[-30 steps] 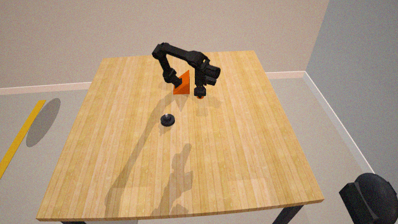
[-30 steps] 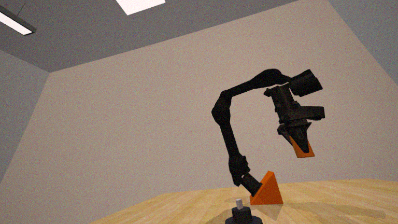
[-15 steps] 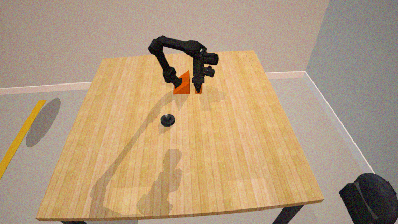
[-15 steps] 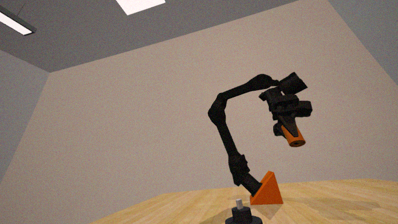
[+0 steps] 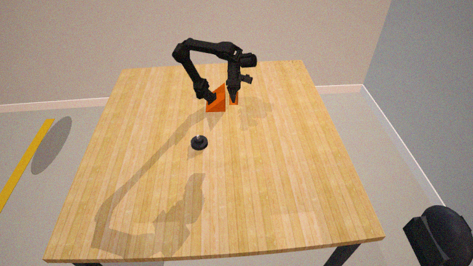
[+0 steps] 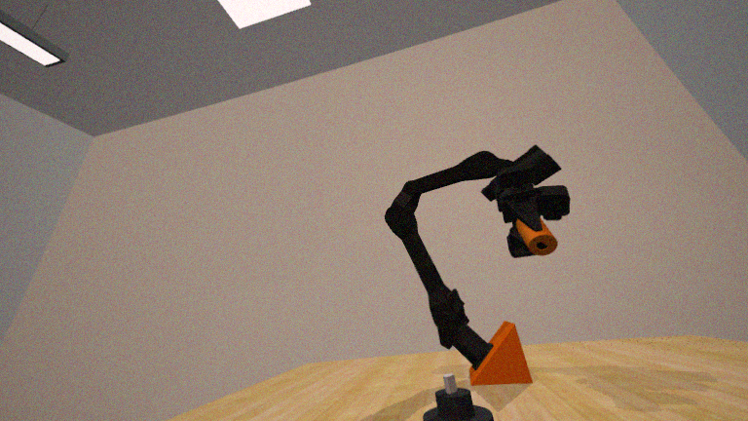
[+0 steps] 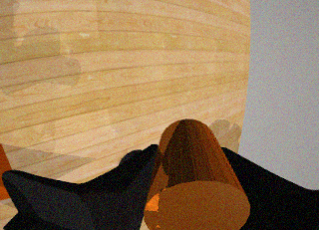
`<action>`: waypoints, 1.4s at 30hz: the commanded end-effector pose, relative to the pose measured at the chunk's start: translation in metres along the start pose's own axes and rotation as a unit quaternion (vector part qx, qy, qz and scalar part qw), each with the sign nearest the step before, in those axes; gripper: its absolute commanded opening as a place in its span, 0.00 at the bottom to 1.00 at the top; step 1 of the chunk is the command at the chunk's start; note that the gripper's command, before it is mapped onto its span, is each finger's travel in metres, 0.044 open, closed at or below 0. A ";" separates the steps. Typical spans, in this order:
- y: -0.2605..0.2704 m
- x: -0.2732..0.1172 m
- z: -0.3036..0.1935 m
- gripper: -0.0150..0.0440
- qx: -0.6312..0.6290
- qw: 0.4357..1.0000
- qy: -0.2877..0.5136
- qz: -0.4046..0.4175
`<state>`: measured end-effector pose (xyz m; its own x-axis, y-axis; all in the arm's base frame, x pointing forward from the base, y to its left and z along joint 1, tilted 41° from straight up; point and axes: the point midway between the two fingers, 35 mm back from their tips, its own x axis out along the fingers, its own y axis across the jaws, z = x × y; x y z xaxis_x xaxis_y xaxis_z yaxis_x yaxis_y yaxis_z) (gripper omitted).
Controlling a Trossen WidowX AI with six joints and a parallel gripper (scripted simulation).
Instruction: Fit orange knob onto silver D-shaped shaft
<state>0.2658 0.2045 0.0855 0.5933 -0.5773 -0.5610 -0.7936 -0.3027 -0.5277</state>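
My gripper (image 5: 233, 99) (image 6: 528, 239) (image 7: 187, 151) is shut on the orange knob (image 5: 236, 101) (image 6: 550, 246) (image 7: 196, 207), a tapered cylinder held high above the table. The knob's lower end faces the exterior view and shows a dark hole; I cannot tell where the hole's flat side is. The silver shaft (image 5: 198, 137) (image 6: 450, 384) stands bare and upright on the black round pedestal (image 5: 203, 144) (image 6: 455, 404). In the top view the pedestal is nearer the camera and left of the gripper. The wrist view shows only a bit of the pedestal. The shaft's flat side is too small to tell.
The arm's orange wedge base (image 5: 220, 104) (image 6: 505, 361) stands on the wooden table (image 5: 279, 165) (image 6: 617, 356), behind the pedestal. A table edge shows at the right in the wrist view. Arm shadows lie across the table.
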 end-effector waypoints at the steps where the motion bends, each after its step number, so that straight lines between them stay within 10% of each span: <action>1: -0.005 -0.009 -0.003 0.25 0.000 0.999 -0.002 -0.046; 42: -0.010 -0.016 -0.007 0.25 0.000 0.996 -0.002 -0.094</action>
<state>0.2627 0.2107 0.1007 0.7224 -0.5141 -0.4625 -0.6794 -0.4033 -0.6129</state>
